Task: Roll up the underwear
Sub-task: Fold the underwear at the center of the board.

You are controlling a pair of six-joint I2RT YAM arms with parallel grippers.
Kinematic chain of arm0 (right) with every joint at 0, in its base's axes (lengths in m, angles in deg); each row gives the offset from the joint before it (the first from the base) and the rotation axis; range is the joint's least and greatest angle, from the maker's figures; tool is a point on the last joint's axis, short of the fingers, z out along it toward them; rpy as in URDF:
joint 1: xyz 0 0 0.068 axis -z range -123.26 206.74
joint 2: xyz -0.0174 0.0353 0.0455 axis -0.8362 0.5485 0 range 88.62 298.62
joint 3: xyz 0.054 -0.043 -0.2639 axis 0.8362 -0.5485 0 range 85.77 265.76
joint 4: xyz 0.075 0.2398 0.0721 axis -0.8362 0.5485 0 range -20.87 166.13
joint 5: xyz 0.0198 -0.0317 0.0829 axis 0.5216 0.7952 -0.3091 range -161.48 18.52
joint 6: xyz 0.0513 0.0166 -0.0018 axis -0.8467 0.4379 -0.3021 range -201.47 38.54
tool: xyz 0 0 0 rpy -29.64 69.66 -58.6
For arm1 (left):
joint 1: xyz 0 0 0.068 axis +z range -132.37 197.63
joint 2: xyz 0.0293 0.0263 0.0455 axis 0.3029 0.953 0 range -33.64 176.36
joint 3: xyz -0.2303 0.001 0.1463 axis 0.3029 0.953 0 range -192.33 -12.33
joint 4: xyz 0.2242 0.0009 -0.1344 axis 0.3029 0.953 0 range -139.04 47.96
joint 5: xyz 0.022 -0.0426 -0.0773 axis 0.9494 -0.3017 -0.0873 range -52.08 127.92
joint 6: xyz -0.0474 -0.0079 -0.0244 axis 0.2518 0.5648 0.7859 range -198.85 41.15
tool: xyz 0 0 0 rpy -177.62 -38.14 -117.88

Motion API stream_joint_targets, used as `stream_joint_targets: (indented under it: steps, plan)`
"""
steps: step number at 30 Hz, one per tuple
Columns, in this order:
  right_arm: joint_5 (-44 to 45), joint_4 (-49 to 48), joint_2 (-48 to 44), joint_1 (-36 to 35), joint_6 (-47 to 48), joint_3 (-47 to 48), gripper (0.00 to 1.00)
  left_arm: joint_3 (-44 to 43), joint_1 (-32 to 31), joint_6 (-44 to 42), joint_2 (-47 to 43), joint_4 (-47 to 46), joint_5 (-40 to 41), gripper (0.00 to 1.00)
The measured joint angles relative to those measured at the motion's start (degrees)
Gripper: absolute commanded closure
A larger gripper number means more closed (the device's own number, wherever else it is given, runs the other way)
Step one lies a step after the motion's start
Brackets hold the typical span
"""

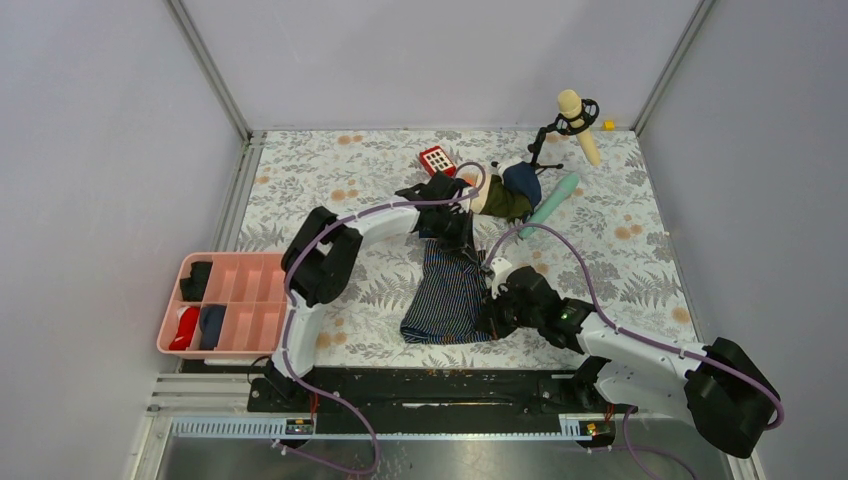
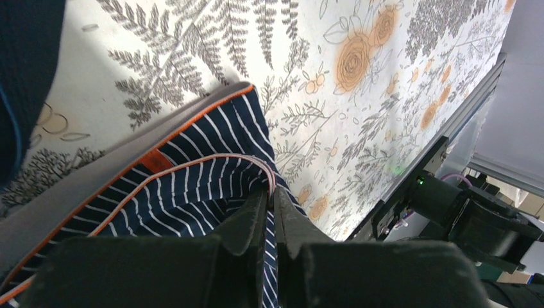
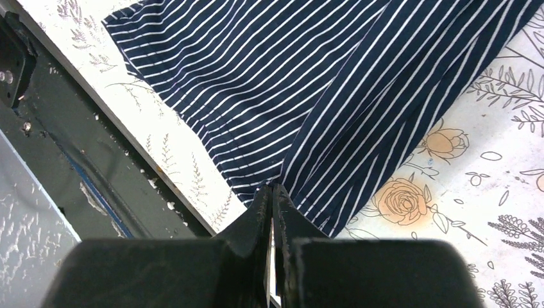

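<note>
The table (image 1: 620,260), covered in a floral print, is carrying the pink tray (image 1: 262,322) at its left near side, and everything else is sitting to the right of that tray. The right arm (image 1: 640,350) is reaching in low from well right of the pink tray, while the left arm (image 1: 350,230) is rising just beside the tray's right wall and arching away beyond its far edge. The underwear (image 1: 445,295), navy with thin pale stripes, is lying mostly flat on the table a little right of the pink tray, apart from it and roughly level with it. Farther back and farther right of the tray, a dark green and tan garment (image 1: 505,200) is bunching against a plain navy cloth (image 1: 522,180), with a teal tube (image 1: 553,200) just beyond them and a microphone (image 1: 575,110) on its stand farthest from the tray. A red pad (image 1: 437,160) is lying well behind the tray's far edge. The left gripper (image 2: 269,192) is clenching a pale hem of the underwear (image 2: 192,186), at the garment's end farther from the tray's near edge. The right gripper (image 3: 272,189) is pinching the edge of the underwear (image 3: 333,83) on the side away from the tray, with the cloth puckering into its closed fingers.
</note>
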Motion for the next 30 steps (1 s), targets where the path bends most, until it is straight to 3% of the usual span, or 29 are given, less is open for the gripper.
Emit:
stream_joint_targets:
  steps: [8,16,21,26,28,30]
  plan:
    - [1.75,1.9,0.07,0.0,-0.24,0.0,0.93,-2.47,0.11,0.07,1.75,-0.33,1.53,0.99]
    - [3.82,3.17,0.0,0.02,-0.17,0.0,0.59,-2.69,0.11,0.83,3.04,-0.31,1.64,0.68]
    - [6.49,9.16,-1.86,0.35,0.28,2.38,0.48,-3.74,0.26,1.27,3.1,-0.31,1.22,0.52]
    - [7.63,15.98,-4.72,2.16,1.77,9.14,0.35,-4.46,1.18,1.16,2.49,-1.29,-2.67,0.46]
    - [8.28,17.62,-4.96,2.86,2.95,11.82,0.36,-4.35,1.92,1.01,1.66,-1.4,-4.09,0.46]
    - [8.85,18.75,-4.98,4.15,4.74,13.9,0.45,-3.48,3.1,0.02,-0.39,-1.27,-4.61,0.46]
